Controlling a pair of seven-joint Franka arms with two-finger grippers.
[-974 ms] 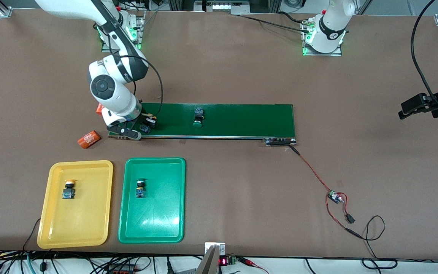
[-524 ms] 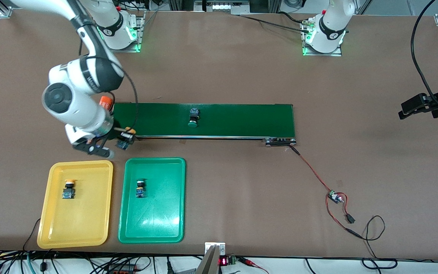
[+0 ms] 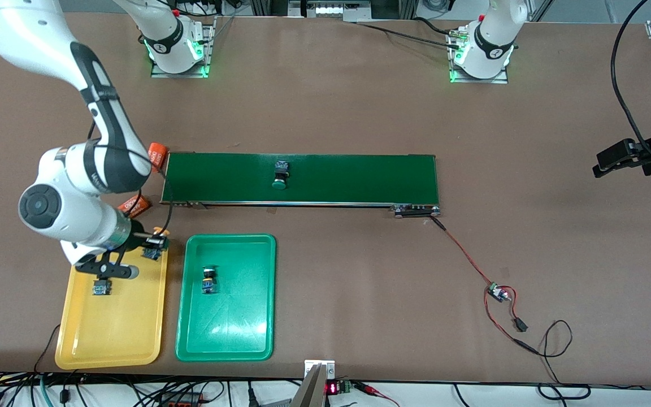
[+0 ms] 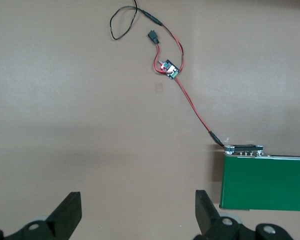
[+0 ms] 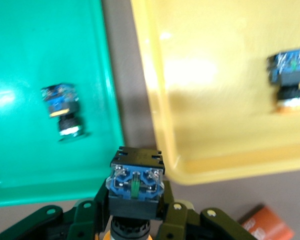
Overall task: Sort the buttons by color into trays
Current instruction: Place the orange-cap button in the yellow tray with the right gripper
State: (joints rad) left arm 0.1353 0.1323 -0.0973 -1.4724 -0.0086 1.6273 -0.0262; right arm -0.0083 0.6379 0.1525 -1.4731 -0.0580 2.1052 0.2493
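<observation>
1. The buttons are half sorted, as we read it: one yellow-capped button (image 3: 101,287) lies in the yellow tray (image 3: 112,333) and one green-capped button (image 3: 208,280) lies in the green tray (image 3: 229,328).
2. We see a third button (image 3: 154,246) — its cap looks yellow-orange — clamped in the right gripper (image 3: 153,244), which hangs over the corner of the yellow tray nearest the conveyor belt (image 3: 348,178). We judge it is about to be set down there.
3. A fourth button (image 3: 280,174), green-capped, lies on the belt, so one more pick and a drop into the green tray are left.
4. The left gripper (image 3: 622,158) waits over bare table at the left arm's end, jaws wide apart and holding nothing.
5. The right wrist view gives us what the front view cannot — the held button's blue terminal face (image 5: 135,182) squarely between the fingers, just over the yellow tray's rim (image 5: 162,125), with both placed buttons in sight.
6. The left wrist view shows its own spread fingers (image 4: 207,212), the belt's end (image 4: 265,182) and a small wired circuit board (image 4: 170,70); only the front view shows both orange objects (image 3: 156,154) by the belt's other end.
</observation>
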